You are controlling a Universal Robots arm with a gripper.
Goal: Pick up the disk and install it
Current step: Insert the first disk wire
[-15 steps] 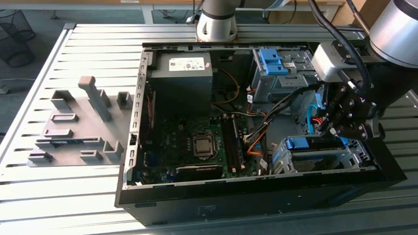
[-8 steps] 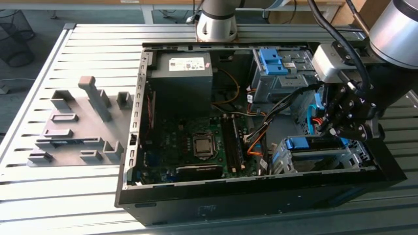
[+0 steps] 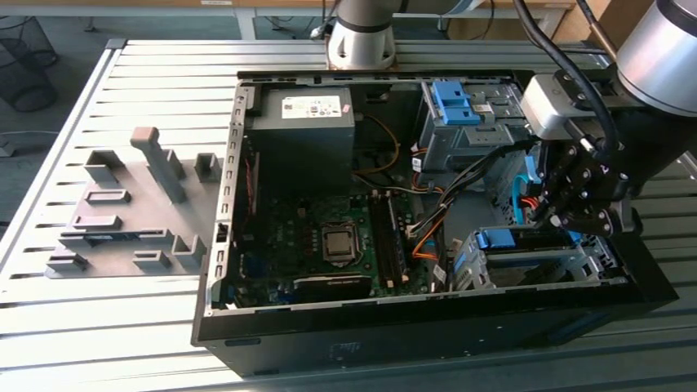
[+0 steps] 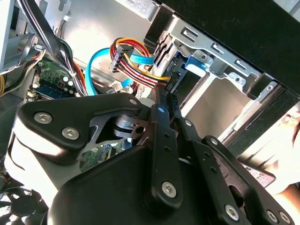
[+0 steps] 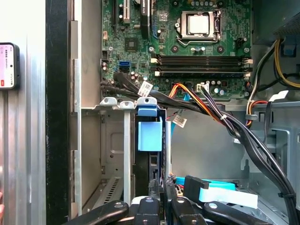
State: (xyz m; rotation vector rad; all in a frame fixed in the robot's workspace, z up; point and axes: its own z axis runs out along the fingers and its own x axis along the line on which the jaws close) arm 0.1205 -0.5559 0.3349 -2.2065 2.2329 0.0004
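One gripper (image 3: pixel 561 214) hovers above the disk (image 5: pixel 149 133), seemingly seated in its bay.

— Where is there room inside the computer case (image 3: pixel 234 204)?

— Over the flat green motherboard (image 3: pixel 326 237).

— And by the pincer (image 3: pixel 566 214)?

— Tight. A bundle of cables (image 3: pixel 436 214) crosses beside it, and the metal drive cage (image 3: pixel 523 263) stands right below.

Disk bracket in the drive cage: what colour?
Blue, clearest in the first wrist view: the disk stands edge-on in the metal cage.
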